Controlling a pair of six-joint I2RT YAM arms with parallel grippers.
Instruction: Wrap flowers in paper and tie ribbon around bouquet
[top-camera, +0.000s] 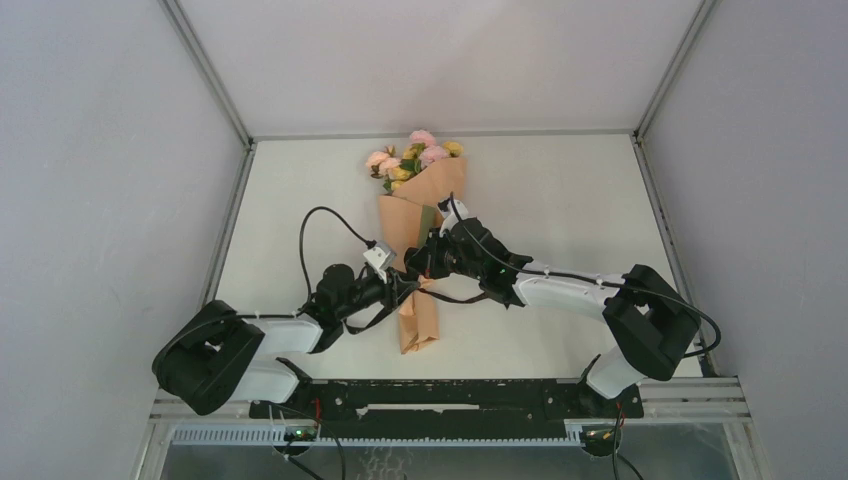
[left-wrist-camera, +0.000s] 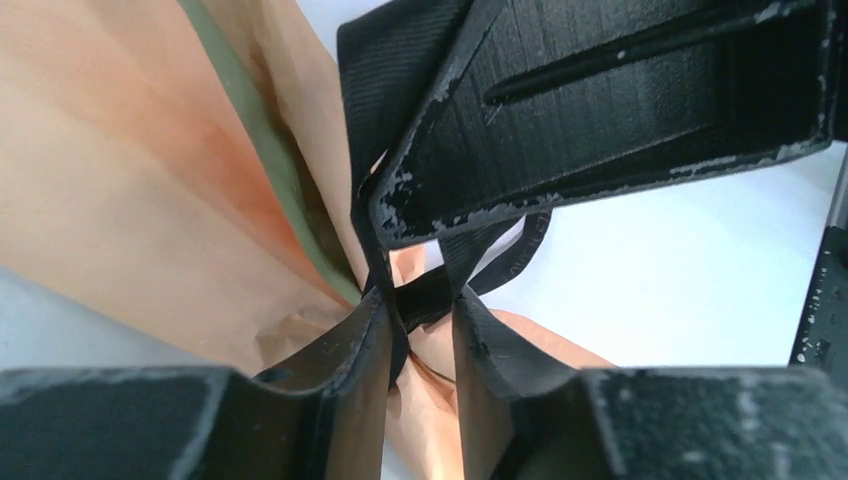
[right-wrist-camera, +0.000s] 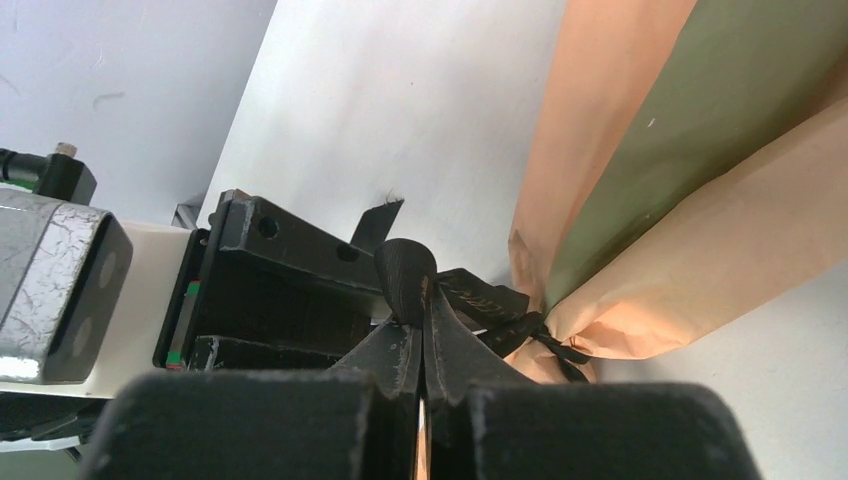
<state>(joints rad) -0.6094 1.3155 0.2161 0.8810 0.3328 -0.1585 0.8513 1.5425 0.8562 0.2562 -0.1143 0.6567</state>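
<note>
The bouquet lies lengthwise on the table, a peach-orange paper cone with a green inner strip. Pink and yellow flowers show at its far, wide end. The black ribbon circles the cone's pinched waist. My right gripper is shut on a loop of the ribbon just left of the waist. My left gripper faces it from the other side, its jaws a little apart, with ribbon strands crossing the gap at the tips and paper behind. Both grippers meet at the waist, left and right.
The white table is walled by grey panels on three sides. My left arm's black cable arcs above the table to the left of the bouquet. The cone's narrow end points toward the arm bases.
</note>
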